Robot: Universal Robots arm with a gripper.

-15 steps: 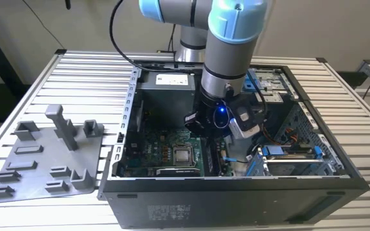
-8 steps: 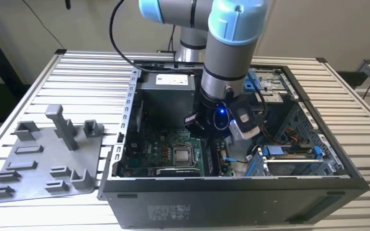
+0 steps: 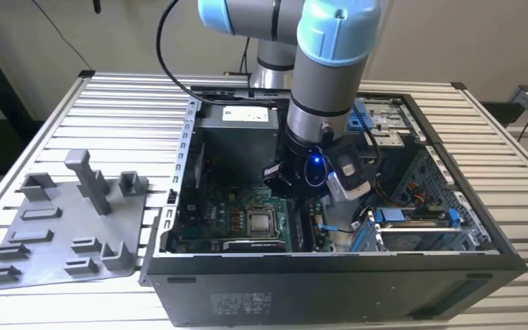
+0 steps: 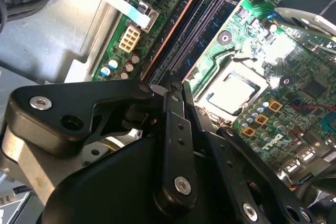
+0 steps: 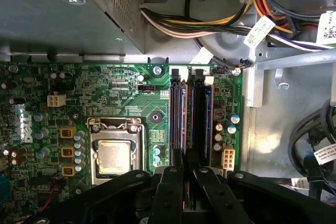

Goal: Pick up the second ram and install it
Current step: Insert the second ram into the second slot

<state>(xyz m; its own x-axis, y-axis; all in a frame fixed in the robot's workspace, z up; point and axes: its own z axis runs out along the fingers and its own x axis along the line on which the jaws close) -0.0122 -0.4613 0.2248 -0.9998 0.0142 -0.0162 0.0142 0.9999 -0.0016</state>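
Reaching down into the open computer case (image 3: 337, 265), the arm holds the hand (image 5: 188, 170) low over the motherboard (image 5: 126, 93), just beside the processor socket (image 5: 114, 156). We read this posture as alignment: the hand's long axis runs parallel to the memory slots (image 5: 189, 124), which lie next to the processor socket, on the side facing the capacitors and the white connector (image 5: 228, 157). A stick can enter a slot only if it goes in edge-on and parallel, which explains the orientation.

We can tell from either wrist view that the hand is nearly closed, but not whether it is pinching a board. The second ram cannot be singled out with certainty. A thin bluish edge (image 5: 207, 119) stands along the slot farthest from the processor socket, and we cannot tell whether it is that stick or one that is seated.

In the exterior view, the grey fixture plate (image 3: 62, 234) lies on the desk (image 3: 108, 110), well apart from the processor socket and outside the case. On it we see grey blocks and posts.
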